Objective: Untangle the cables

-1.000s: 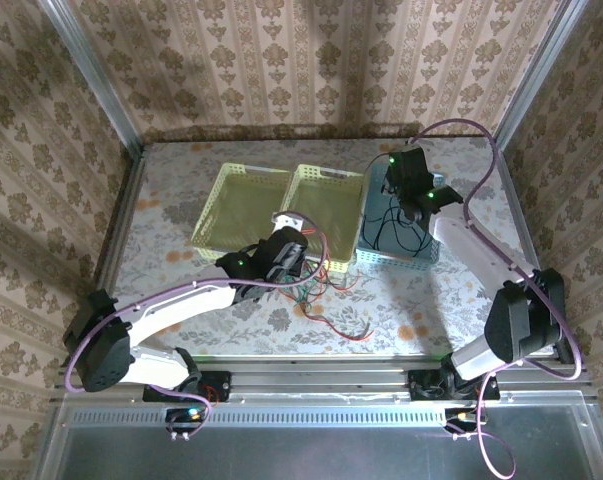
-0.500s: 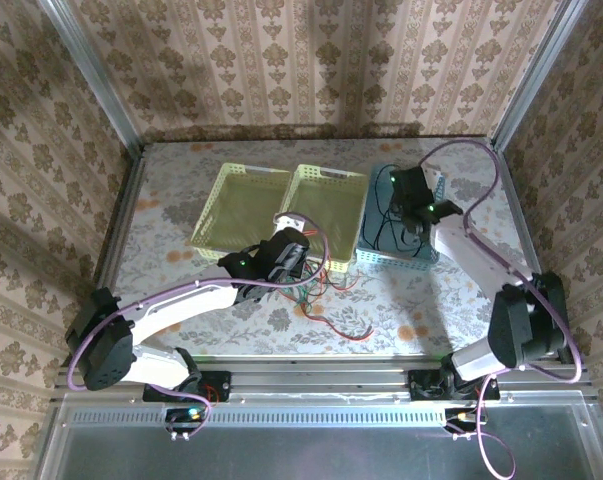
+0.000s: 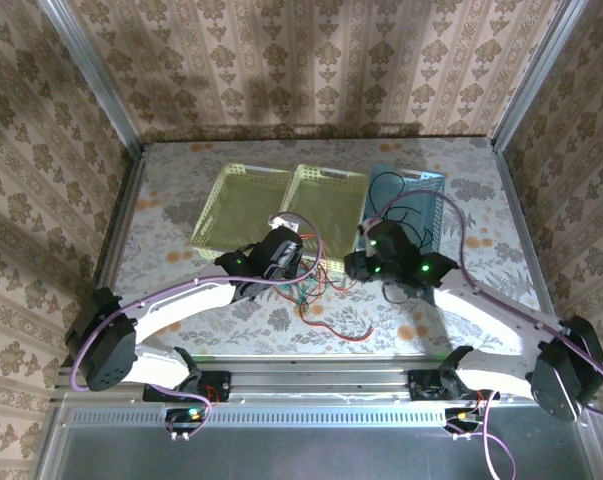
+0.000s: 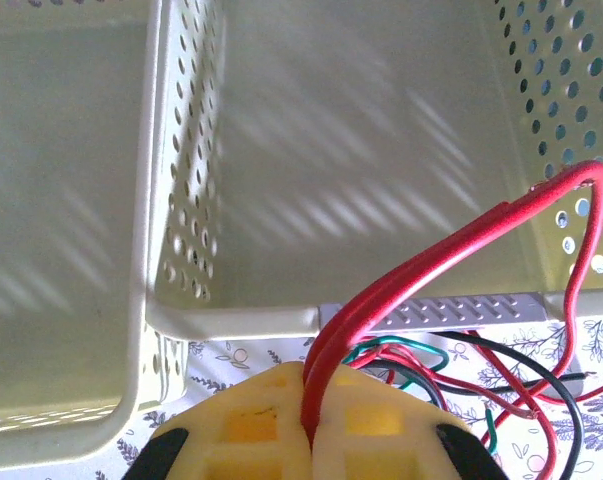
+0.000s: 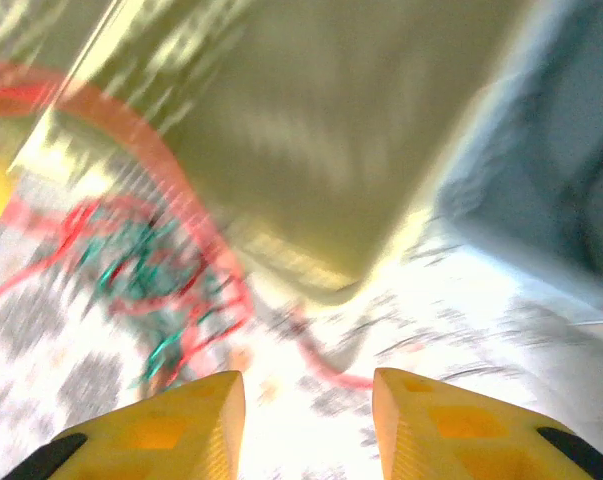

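A tangle of thin red, green and black cables (image 3: 319,288) lies on the table in front of the middle yellow basket (image 3: 331,173). My left gripper (image 3: 284,252) is shut on a doubled red cable (image 4: 451,250), which arches up from between its yellow fingertips (image 4: 271,420) toward the basket wall. My right gripper (image 3: 364,264) hovers just right of the tangle, open, with nothing between its fingers (image 5: 196,420); the right wrist view is motion-blurred and shows the tangle (image 5: 151,260) to its left. A black cable (image 3: 394,192) lies inside the blue basket (image 3: 411,175).
A second yellow basket (image 3: 251,170) stands left of the middle one, and the blue basket is on the right. A loose red cable end (image 3: 351,335) curls toward the table's near edge. Patterned walls enclose the table on three sides.
My right arm has swung from over the blue basket down and left to the table beside the tangle, and its jaws have opened. The black cable stays in the blue basket. The left arm held still.
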Motion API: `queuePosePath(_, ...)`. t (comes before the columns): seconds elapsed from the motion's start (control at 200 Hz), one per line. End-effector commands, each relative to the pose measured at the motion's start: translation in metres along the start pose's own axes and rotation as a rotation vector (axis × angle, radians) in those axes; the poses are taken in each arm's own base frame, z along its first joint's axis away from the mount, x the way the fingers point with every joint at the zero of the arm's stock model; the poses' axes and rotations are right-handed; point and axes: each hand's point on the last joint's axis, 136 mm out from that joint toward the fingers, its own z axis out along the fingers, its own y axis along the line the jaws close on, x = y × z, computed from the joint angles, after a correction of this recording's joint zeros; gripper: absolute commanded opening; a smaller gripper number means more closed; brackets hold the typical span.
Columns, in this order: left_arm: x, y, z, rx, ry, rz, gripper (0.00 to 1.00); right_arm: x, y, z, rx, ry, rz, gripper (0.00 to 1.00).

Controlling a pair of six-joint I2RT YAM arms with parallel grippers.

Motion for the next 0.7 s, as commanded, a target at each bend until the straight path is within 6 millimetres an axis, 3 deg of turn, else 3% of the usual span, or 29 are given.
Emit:
queuePosePath(0.0, 0.000, -0.005, -0.004, 0.040, 0.005, -0.021, 0.00, 0.019, 0.042, 0.013, -0.174, 0.127, -0.150, 0.38)
queuePosePath(0.09, 0.000, -0.005, -0.004, 0.042, 0.007, -0.018, 0.00, 0.024, 0.051, 0.026, -0.215, 0.198, -0.173, 0.36)
queuePosePath(0.165, 0.001, -0.004, -0.004, 0.038, 0.014, -0.016, 0.00, 0.031, 0.046, 0.047, -0.187, 0.242, -0.170, 0.35)
queuePosePath(0.326, 0.003, -0.003, -0.005, 0.035, 0.020, -0.016, 0.00, 0.024, 0.035, 0.070, -0.121, 0.223, -0.174, 0.30)
queuePosePath(0.571, 0.005, -0.003, -0.005, 0.031, 0.027, -0.008, 0.00, 0.025, 0.027, 0.086, -0.080, 0.232, -0.167, 0.26)
queuePosePath(0.697, 0.006, 0.000, -0.004, 0.019, 0.031, -0.005, 0.00, 0.028, 0.023, 0.088, -0.069, 0.234, -0.151, 0.13)
